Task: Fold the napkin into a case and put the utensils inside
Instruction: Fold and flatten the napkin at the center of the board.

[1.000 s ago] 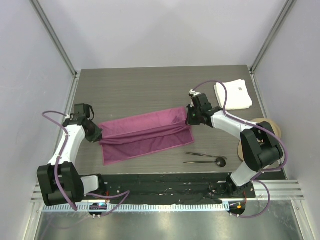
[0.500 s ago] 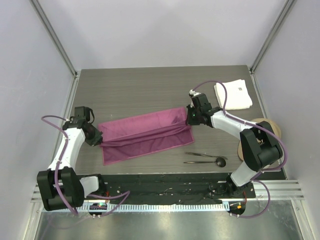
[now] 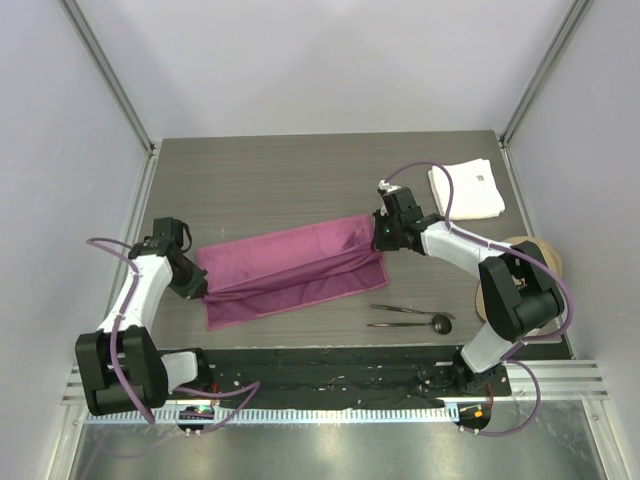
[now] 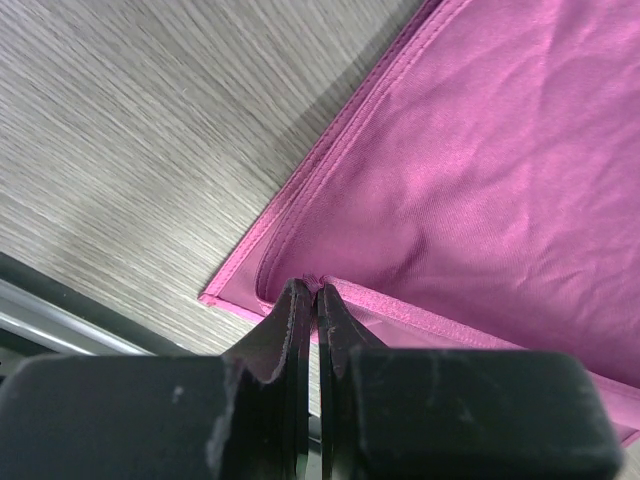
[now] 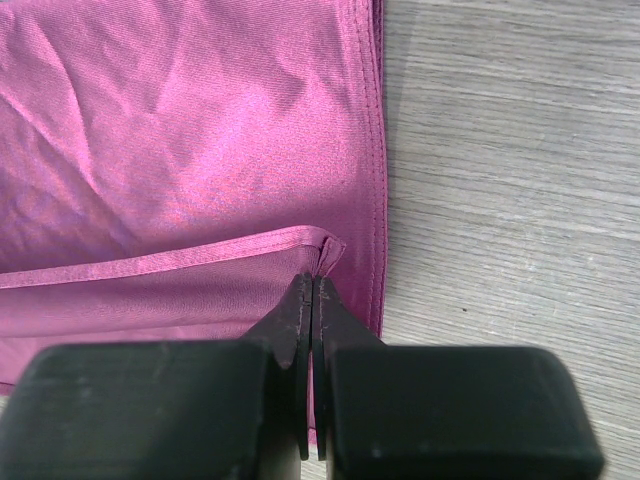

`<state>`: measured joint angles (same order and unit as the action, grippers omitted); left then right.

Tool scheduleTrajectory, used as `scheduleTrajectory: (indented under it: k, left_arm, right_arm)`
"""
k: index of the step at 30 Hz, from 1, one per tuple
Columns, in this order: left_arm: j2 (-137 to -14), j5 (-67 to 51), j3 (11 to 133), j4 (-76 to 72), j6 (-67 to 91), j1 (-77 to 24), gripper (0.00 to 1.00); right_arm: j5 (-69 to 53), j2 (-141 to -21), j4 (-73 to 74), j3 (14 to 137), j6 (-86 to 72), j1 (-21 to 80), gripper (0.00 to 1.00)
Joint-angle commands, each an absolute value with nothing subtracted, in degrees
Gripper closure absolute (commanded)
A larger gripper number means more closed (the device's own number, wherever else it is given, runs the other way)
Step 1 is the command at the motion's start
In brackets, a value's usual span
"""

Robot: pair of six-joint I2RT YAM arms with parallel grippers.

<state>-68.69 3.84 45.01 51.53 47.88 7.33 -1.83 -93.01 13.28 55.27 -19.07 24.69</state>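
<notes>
Robot lab cell: white panel walls (image 3: 330, 60), aluminium corner posts (image 3: 105, 70), grey woodgrain table (image 3: 290, 185).

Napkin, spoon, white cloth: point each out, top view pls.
napkin (image 3: 290, 268), top external view, on the middle of the magenta cloth.
spoon (image 3: 439, 322), top external view, on its round black head.
white cloth (image 3: 467, 190), top external view, on the centre of the folded cloth at far right.

Nothing legible in any view: no words, no numbers, no brand marks. The only candidate is a small tag (image 3: 481, 178) on the white cloth (image 3: 465, 192) at the far right of the counter (image 3: 300, 180), and it's too small to read.
</notes>
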Motion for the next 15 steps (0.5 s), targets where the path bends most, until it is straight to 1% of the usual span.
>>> scheduleTrajectory:
  k: [1, 15]
  left_arm:
    - [-69.87, 5.36, 44.83, 52.3, 48.69, 7.3, 1.0]
    - [-73.56, 6.32, 45.26, 52.12, 48.78, 7.38, 1.0]
  right_arm:
    - [-0.79, -92.81, 11.6, 54.76, -19.34, 24.79, 0.99]
    - [-2.02, -92.46, 11.87, 53.53, -21.09, 24.96, 0.99]
